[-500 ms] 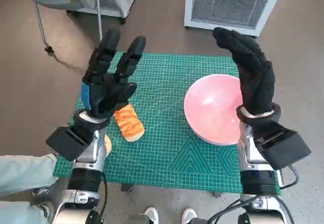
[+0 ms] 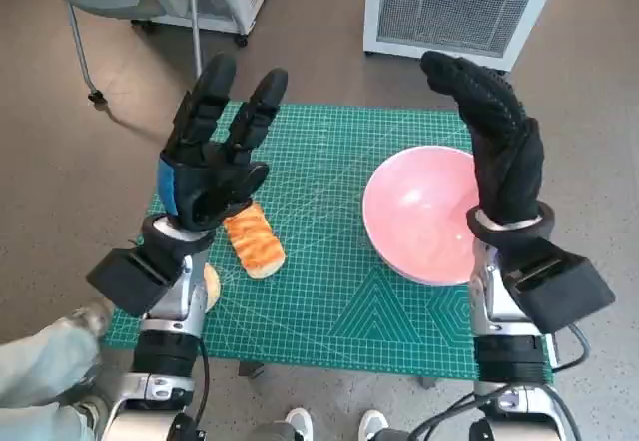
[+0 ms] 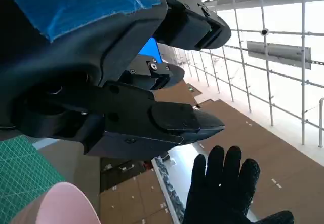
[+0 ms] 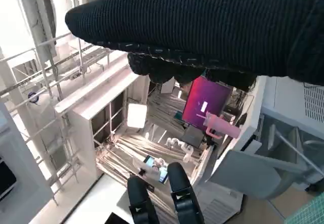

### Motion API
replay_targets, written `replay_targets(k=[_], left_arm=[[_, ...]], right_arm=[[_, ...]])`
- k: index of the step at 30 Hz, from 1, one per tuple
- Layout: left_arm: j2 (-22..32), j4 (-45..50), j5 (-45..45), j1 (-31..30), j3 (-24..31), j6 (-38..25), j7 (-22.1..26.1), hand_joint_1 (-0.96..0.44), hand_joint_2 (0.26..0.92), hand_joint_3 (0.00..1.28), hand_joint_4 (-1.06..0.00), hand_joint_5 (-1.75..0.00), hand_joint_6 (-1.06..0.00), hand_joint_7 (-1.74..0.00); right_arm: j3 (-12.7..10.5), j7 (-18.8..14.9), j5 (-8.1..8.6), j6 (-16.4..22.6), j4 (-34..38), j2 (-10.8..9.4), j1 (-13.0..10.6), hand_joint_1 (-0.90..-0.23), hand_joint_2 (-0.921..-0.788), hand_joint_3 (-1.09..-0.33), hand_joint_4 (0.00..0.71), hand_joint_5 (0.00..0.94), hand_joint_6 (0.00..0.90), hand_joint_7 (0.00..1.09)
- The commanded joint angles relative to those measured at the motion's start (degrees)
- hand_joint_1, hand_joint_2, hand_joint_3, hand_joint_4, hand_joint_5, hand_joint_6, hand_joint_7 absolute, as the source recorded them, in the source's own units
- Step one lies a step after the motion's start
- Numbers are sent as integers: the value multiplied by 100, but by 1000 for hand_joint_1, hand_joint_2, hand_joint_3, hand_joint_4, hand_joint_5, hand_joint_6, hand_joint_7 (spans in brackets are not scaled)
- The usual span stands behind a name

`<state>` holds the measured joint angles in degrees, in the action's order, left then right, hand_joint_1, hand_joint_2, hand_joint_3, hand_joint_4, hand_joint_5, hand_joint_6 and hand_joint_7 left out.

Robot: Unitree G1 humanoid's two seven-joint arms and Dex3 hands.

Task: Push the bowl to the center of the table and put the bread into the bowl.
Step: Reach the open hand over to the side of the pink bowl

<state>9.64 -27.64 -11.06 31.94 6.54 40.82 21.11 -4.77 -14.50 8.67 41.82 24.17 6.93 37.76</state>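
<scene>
Left hand (image 2: 212, 167) raised above the table's left side, fingers spread apart and pointing up, holding nothing, touching nothing. Right hand (image 2: 499, 147) also raised, fingers extended and loosely apart, empty, over the far right part of the pink bowl (image 2: 419, 217); it does not touch the rim. Bowl sits right of centre on the green cutting mat (image 2: 329, 291), near the mat's right edge. Bread (image 2: 255, 241) lies on the mat's left part, just below the left hand, well apart from the bowl. Open mat between bread and bowl and along the near edge
</scene>
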Motion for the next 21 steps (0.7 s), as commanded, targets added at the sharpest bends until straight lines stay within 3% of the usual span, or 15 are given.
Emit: replay_targets(k=[1, 7, 11, 13, 16, 19, 21], left_arm=[[67, 90, 37, -11, 29, 7, -32, -119, 921, 170, -435, -2, -468, -1], [46, 123, 86, -39, 7, 25, -81, -119, 921, 170, -435, -2, -468, -1], [33, 132, 86, -70, -4, 36, -93, -119, 921, 169, -436, -2, -469, -2], [24, 135, 87, -86, -8, 42, -97, -119, 921, 169, -436, -2, -470, -2], [25, 130, 70, -117, -3, 58, -89, -118, 921, 167, -436, -2, -470, -2], [28, 149, 66, -144, 1, 57, -100, -117, 921, 167, -437, -2, -471, -2], [29, 163, 64, -163, 7, 54, -109, -115, 921, 168, -435, -1, -470, -2]], right_arm=[[-19, 52, -50, -93, -12, 0, -141, -654, -921, -823, 166, 1, -1, 552], [-134, 53, 9, -54, -16, 95, -231, -656, -921, -826, 167, 2, -1, 554], [-389, 58, 40, 223, 388, 270, -317, -663, -921, -812, 176, 6, -1, 570], [-522, 185, -71, 419, 691, 357, -337, -666, -921, -807, 181, 8, -1, 576], [-759, 687, -444, 703, 1373, 539, -344, -668, -921, -805, 188, 11, -1, 574], [-899, 1133, -707, 840, 1935, 669, -327, -663, -921, -808, 191, 12, -1, 565], [-971, 1432, -834, 843, 2392, 787, -308, -617, -921, -831, 160, 10, 1, 496]])
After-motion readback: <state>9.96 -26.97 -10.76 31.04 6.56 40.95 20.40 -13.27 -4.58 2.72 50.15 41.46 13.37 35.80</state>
